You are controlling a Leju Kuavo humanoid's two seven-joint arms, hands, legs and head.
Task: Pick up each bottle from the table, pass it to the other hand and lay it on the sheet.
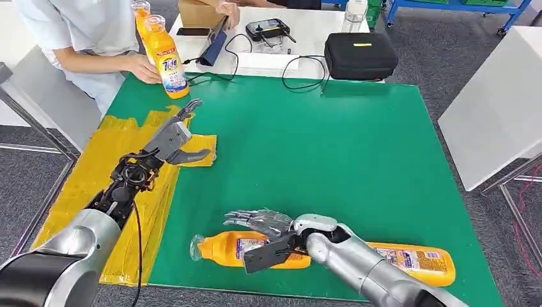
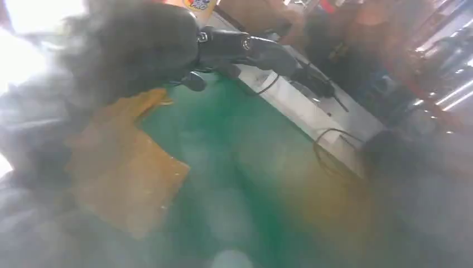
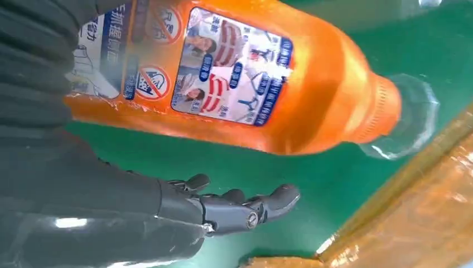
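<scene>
Risk sits with the right hand [image 1: 265, 225]: fingers apart, holding nothing, it hovers over the bottle [image 1: 240, 249] lying near the sheet [image 1: 89, 185]; a poor grip could roll it. Left hand [image 1: 176, 135] waits, fingers spread.

Head view bright and even, sharp across the green mat [image 1: 332, 153]; soft short shadows under the black case [image 1: 360, 55] and the right hand [image 1: 268, 224], whose fingers show motion blur; white table [image 1: 300, 32] near blown out; left wrist view hazy, smeared, heavily out of focus, overexposed glare at one corner, colours washed; right wrist view close, orange bottle [image 3: 268, 84] label fairly readable, cap end soft, glare on the yellow sheet [image 3: 413, 223].
</scene>
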